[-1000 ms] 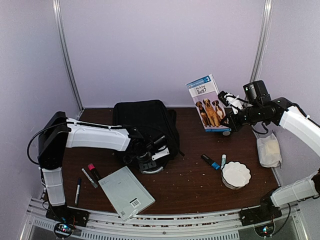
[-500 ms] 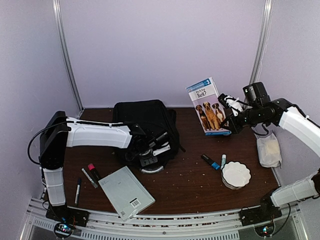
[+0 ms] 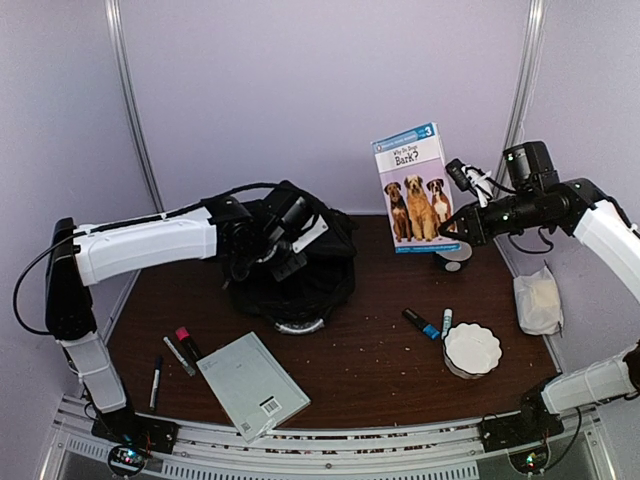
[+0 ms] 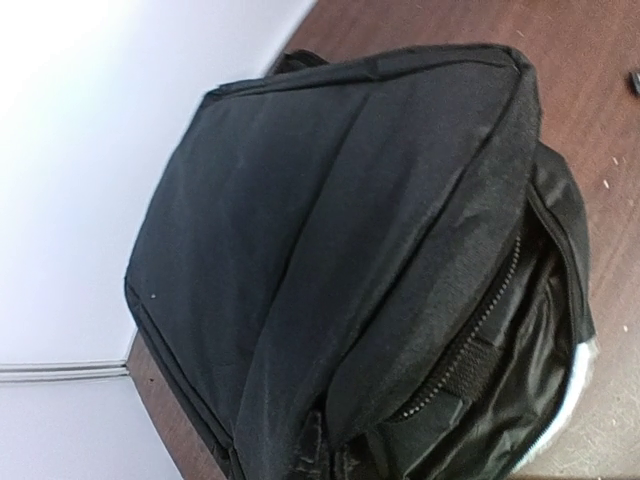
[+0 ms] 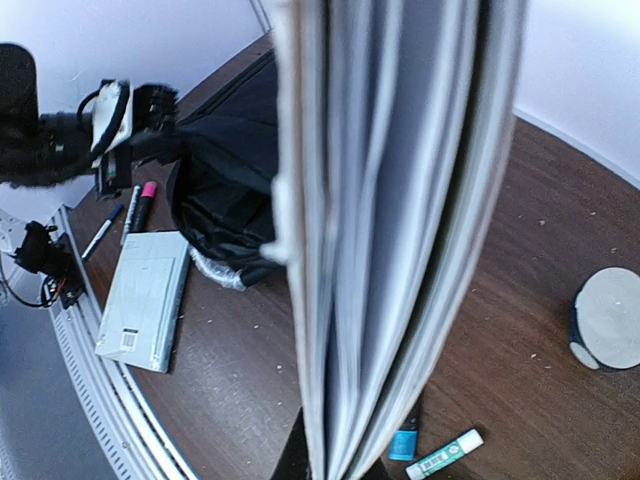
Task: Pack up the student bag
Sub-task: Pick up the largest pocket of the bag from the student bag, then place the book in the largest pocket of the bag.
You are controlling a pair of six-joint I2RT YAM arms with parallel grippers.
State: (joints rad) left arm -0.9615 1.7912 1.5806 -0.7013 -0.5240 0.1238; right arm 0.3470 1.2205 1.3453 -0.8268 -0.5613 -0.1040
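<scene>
The student bag [image 3: 300, 275], black and soft, lies at the back left of the table, its silver handle [image 3: 300, 325] toward the front. My left gripper [image 3: 272, 243] is shut on the bag's upper fabric and holds it lifted. In the left wrist view the student bag [image 4: 330, 230] fills the frame, with an open zipper [image 4: 480, 320] at the right; my own fingers are hidden in the cloth. My right gripper [image 3: 456, 230] is shut on the right edge of a dog picture book [image 3: 413, 190], held upright above the table. That book's page edges [image 5: 400, 200] fill the right wrist view.
A grey book [image 3: 252, 385], two markers [image 3: 182, 350] and a pen [image 3: 156, 380] lie front left. A blue marker [image 3: 422, 324], a glue stick [image 3: 446, 322] and a white scalloped dish [image 3: 472, 348] lie front right. A white packet [image 3: 538, 300] sits at the right edge.
My left gripper closed on the bag and rose up and back, lifting the bag's top fabric. My right gripper raised the dog book higher and turned it more upright.
</scene>
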